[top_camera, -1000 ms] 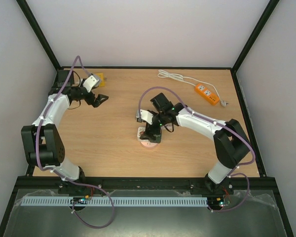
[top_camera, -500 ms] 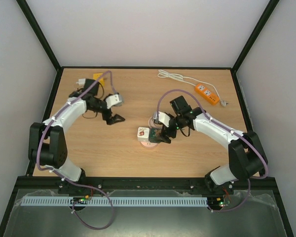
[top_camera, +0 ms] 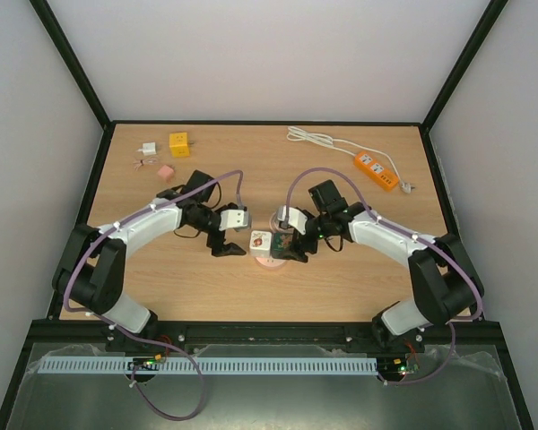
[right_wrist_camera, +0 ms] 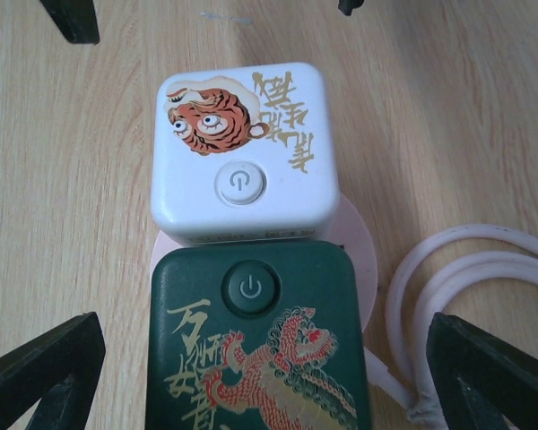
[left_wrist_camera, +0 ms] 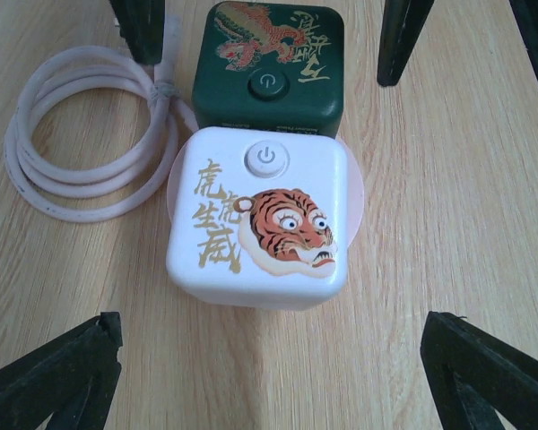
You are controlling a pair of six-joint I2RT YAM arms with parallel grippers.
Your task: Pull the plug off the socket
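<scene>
A white cube with a tiger print (left_wrist_camera: 264, 215) is joined end to end to a dark green cube with a dragon print (left_wrist_camera: 269, 67). Both rest on a pink disc (left_wrist_camera: 351, 179) in the table's middle (top_camera: 261, 240). A coiled white cable (left_wrist_camera: 81, 152) runs from the pink disc. My left gripper (left_wrist_camera: 269, 358) is open, just short of the white cube, touching nothing. My right gripper (right_wrist_camera: 264, 349) is open with a finger on each side of the green cube (right_wrist_camera: 260, 349), not touching it. The white cube (right_wrist_camera: 242, 152) lies beyond it.
An orange power strip (top_camera: 377, 170) with its white cord (top_camera: 318, 139) lies at the back right. A yellow cube (top_camera: 178, 143), a small white plug (top_camera: 148, 150) and a pink piece (top_camera: 164, 172) lie at the back left.
My left arm has swung from the back left corner to the middle, up to the white cube. My right gripper has drawn back to the right, now astride the green cube.
</scene>
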